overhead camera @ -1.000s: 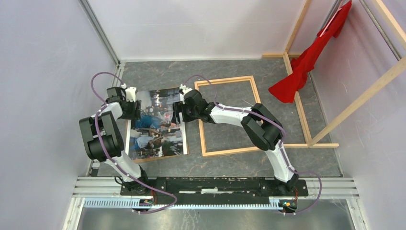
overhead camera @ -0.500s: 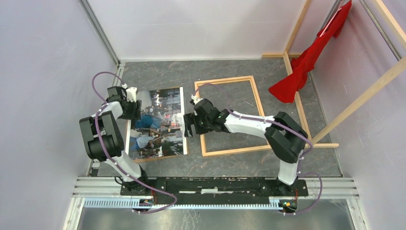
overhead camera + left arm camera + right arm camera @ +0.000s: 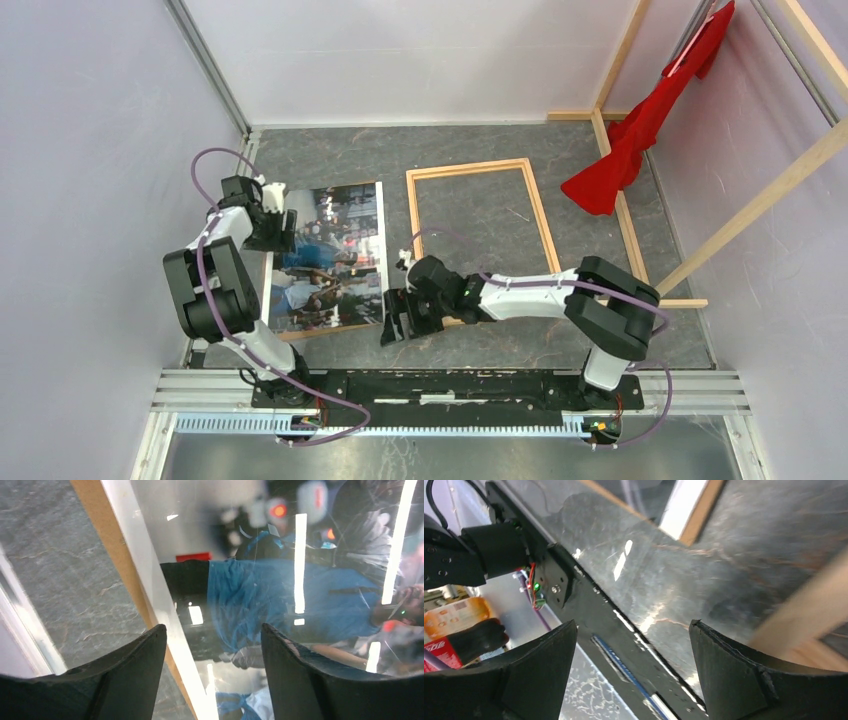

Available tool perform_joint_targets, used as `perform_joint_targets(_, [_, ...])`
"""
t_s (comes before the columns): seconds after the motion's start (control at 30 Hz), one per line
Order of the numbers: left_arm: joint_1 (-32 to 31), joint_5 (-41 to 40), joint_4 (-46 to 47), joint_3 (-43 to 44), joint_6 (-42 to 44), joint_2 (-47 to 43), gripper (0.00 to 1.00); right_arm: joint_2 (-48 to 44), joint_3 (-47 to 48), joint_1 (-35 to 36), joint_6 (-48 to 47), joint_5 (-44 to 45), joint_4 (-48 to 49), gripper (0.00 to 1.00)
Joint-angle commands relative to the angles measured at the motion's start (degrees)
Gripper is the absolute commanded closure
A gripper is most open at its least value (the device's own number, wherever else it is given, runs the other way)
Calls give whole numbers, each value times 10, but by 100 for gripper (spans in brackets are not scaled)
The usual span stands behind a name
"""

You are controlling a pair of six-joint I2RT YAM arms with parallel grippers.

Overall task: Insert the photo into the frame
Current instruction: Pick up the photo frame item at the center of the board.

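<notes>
Two sets of jaws, and both stand apart with nothing between them. The left jaws hang over the left edge of the photo [image 3: 280, 580]. Between their dark fingers [image 3: 120, 680] I see its white border and blue-toned print. A strip of the brown backing board [image 3: 102, 520] runs just outside that border. Whether the fingertips touch the paper I cannot tell.

The right jaws are spread wide over bare grey worktop [image 3: 330, 165], low and tilted toward the near edge. My right wrist camera looks between them at the black mounting plate [image 3: 574, 595] that carries the arm bases. A blurred length of light wood crosses the right side of that view.

From above, the right jaws sit just off the photo's near right corner, beside the near left corner of the frame [image 3: 470, 166]. The right arm lies low across the frame's near rail. The left arm reaches to the photo's far left part.

The photo lies flat, picture side up, on the backing board, left of the frame and apart from it by a narrow gap. The frame lies flat too, with grey worktop showing through it. Further right, a red cloth [image 3: 640, 140] hangs on a wooden rack [image 3: 760, 195].
</notes>
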Motion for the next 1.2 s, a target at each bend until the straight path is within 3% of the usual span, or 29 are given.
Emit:
perform_joint_targets(0.0, [10,5,-53,52,17,-68,18,30,-2,27,68,-23,94,11])
perform_joint_targets(0.2, [54,-40,-76,49,67,-139,10,45,-3,51,107,13,116,12])
perform_joint_targets(0.53, [110,-120,36,-82,106,-140,11,67,-12,63,157,85,142,12])
perform_joint_targets(0.77, [111,-90,57,-127,102,-107,13,81,-20,64,176,118,154,12])
perform_joint_targets(1.17, [110,-71,67,-185,119,-79,17,130,10,69,207,81,265,12])
